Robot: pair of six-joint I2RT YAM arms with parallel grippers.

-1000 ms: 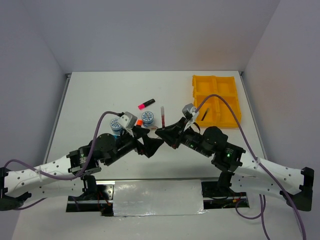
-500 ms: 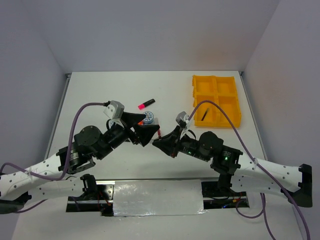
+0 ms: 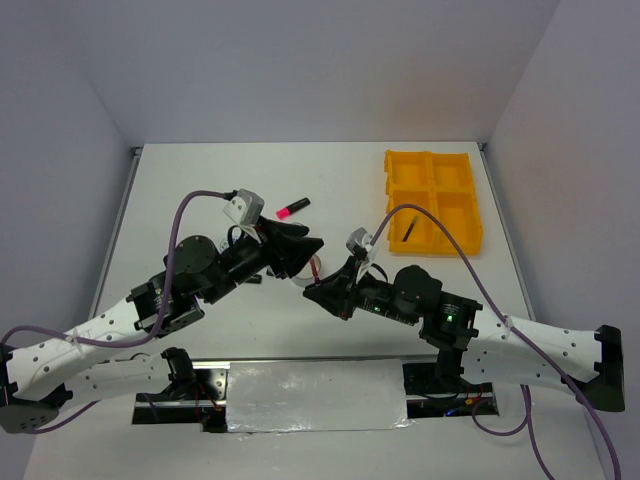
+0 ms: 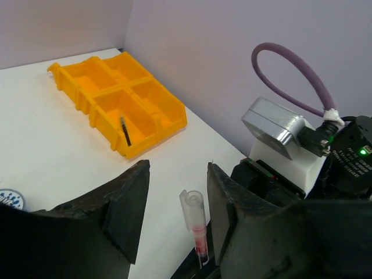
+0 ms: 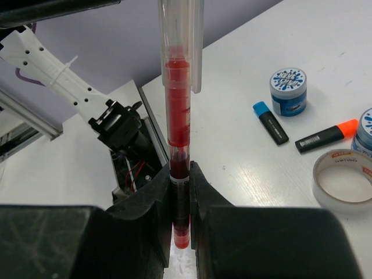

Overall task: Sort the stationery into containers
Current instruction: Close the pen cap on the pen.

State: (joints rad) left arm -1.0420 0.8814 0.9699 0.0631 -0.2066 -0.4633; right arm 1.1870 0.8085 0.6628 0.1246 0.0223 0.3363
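A red pen [image 5: 177, 116] with a clear cap stands gripped near its lower end by my right gripper [image 5: 180, 174], which is shut on it. My left gripper [image 4: 177, 168] is open, its jaws on either side of the pen's capped end [image 4: 195, 224], with a gap on the left side. From above, the two grippers [image 3: 305, 250] [image 3: 322, 290] meet mid-table. The yellow tray [image 3: 470, 215] sits far right with a thin black pen [image 3: 412, 228] in its near-left compartment. A pink highlighter [image 3: 292, 208] lies behind the left gripper.
On the table in the right wrist view lie a blue-white tub [image 5: 289, 90], a blue-capped highlighter [image 5: 270, 123], an orange-capped highlighter [image 5: 325, 135], a silver tape ring [image 5: 343, 177] and the edge of a second tub [image 5: 365, 136].
My left gripper has risen to the pen's capped end and its jaws have narrowed around it. The right gripper has drawn back slightly toward the near edge with the pen.
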